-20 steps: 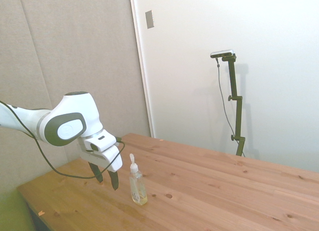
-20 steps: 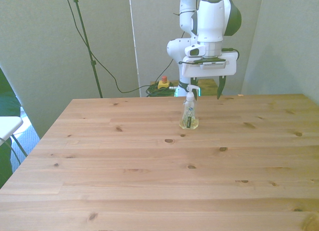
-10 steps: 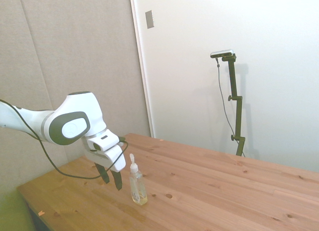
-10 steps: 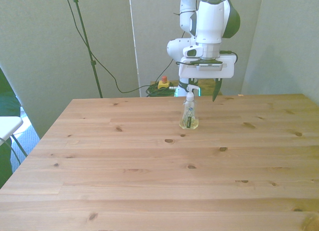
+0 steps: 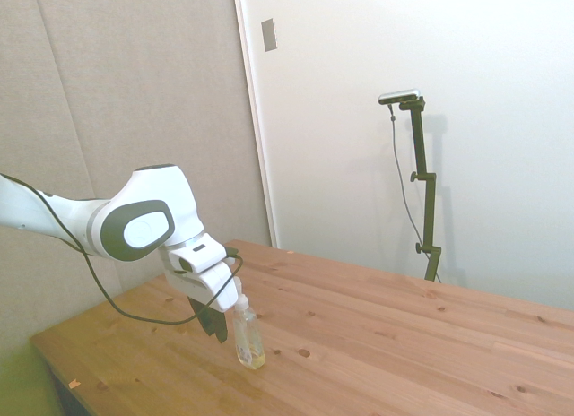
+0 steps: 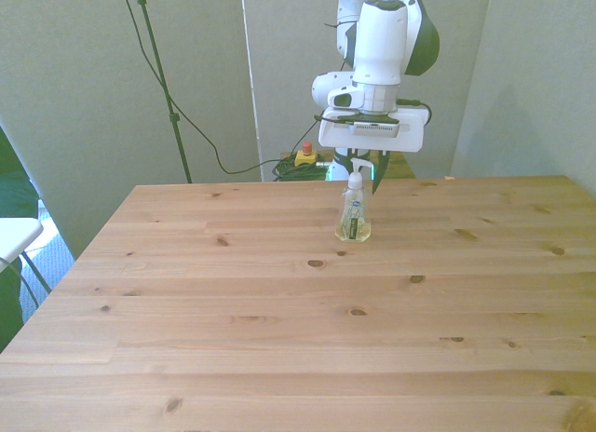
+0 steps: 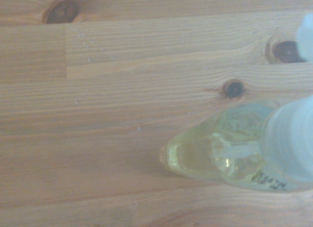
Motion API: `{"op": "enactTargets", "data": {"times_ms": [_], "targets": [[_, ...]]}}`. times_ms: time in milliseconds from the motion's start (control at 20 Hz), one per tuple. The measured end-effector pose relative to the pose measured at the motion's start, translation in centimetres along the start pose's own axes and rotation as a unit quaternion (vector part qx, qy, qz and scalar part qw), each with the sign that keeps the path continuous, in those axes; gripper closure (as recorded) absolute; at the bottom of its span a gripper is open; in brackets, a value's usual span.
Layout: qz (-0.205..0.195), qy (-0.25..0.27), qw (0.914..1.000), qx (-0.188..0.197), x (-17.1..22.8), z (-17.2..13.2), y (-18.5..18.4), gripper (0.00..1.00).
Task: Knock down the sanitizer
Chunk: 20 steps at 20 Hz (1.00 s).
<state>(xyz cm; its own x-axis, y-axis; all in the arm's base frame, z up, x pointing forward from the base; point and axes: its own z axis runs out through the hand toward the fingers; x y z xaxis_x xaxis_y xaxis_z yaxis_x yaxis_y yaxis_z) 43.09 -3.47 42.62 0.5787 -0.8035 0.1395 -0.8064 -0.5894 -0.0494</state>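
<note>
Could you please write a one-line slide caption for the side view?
Franka arm's gripper lowered close beside the upright sanitizer on the wooden table.

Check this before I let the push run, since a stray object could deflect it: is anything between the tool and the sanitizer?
Nothing visible. The tool hangs right behind the upright sanitizer, and the table around the bottle is bare wood.

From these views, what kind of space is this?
Likely an indoor robot lab or test room: a bare wooden table, plain panel walls, cables and a red-buttoned box on a wooden stand behind it, and one sanitizer under the hand.
</note>
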Motion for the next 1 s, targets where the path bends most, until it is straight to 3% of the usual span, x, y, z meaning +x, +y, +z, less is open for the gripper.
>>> {"op": "enactTargets", "data": {"times_ms": [700,1000], "targets": [[0.039,0.022,0.9990,-0.001,3.2,2.8,-2.7,1.00],[0.077,0.044,0.9960,0.008,7.4,2.6,-3.5,1.00]]}}
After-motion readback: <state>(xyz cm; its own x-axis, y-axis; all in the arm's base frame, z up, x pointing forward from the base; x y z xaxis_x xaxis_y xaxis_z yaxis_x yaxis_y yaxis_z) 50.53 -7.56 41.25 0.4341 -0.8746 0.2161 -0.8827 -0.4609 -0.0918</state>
